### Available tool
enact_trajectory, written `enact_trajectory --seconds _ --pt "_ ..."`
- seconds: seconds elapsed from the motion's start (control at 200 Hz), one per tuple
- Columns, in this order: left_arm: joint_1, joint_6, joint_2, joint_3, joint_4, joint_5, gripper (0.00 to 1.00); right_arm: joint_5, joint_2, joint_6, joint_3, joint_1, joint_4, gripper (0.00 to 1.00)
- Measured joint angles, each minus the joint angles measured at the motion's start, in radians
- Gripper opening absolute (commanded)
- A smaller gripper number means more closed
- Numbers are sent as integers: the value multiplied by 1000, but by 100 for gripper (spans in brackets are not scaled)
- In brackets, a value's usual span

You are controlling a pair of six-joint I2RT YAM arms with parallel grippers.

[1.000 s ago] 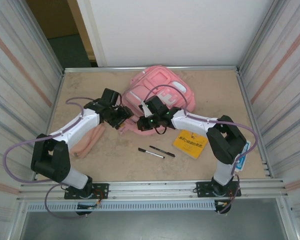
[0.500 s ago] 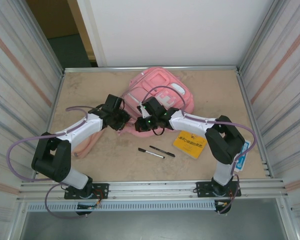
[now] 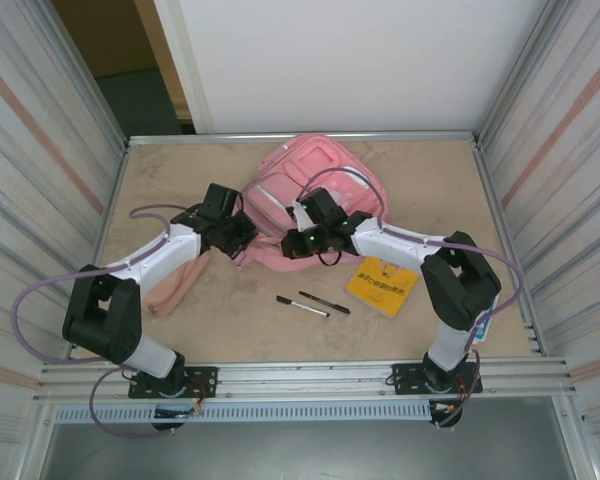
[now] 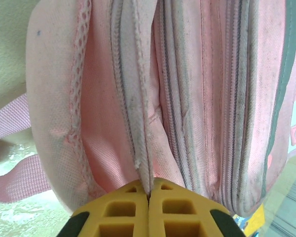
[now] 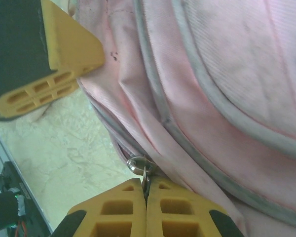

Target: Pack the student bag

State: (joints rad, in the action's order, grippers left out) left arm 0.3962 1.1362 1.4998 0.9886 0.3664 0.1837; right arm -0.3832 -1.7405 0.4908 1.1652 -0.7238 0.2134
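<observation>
Surface: tan board, scuffed.
First pen, second pen: black, lying just beside each other, front centre.
Yellow booklet: flat, right of the pens, printed cover up.
Narrow pink pouch: flat, left side.
Blue-and-white item: right edge, partly hidden, kind unclear.

Yellow fingers pressed tight together, the right gripper pinches the metal zip pull of the pink bag, the pull's small ring sitting just above the fingertips. Above and to the right of the zip pull, the bag's soft panels spread out, crossed by grey piping that curves down toward it. Up and to the left of it, a yellow finger of the left gripper lies against the bag's edge. Pale, mottled tabletop lies to the pull's left, and a blurred black part with red wires sits at its lower left.
</observation>
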Motion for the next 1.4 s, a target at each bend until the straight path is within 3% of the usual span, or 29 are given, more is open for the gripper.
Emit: enact_trajectory --seconds 0.15,0.341,0.591,0.847,1.037,1.183,1.253,1.403 --pt "-5 -21 0 0 -7 14 0 -3 89 -29 -111 83 13 0" --pt "-74 -61 6 26 14 27 0 39 161 -55 -203 157 49 0" --pt "-134 -90 9 47 40 68 0 79 160 -82 -200 172 64 0" --pt "-144 -104 9 51 56 139 0 91 113 -112 -200 356 73 4" --pt "-119 -105 9 51 52 190 0 79 76 -119 -199 402 57 8" --pt "-77 -117 0 50 52 191 27 82 58 -135 -190 423 60 12" --pt "-61 -128 -20 49 51 201 37 93 56 -143 -175 438 74 20" --pt "-47 -201 -100 34 58 235 44 100 38 -168 -61 467 188 38"
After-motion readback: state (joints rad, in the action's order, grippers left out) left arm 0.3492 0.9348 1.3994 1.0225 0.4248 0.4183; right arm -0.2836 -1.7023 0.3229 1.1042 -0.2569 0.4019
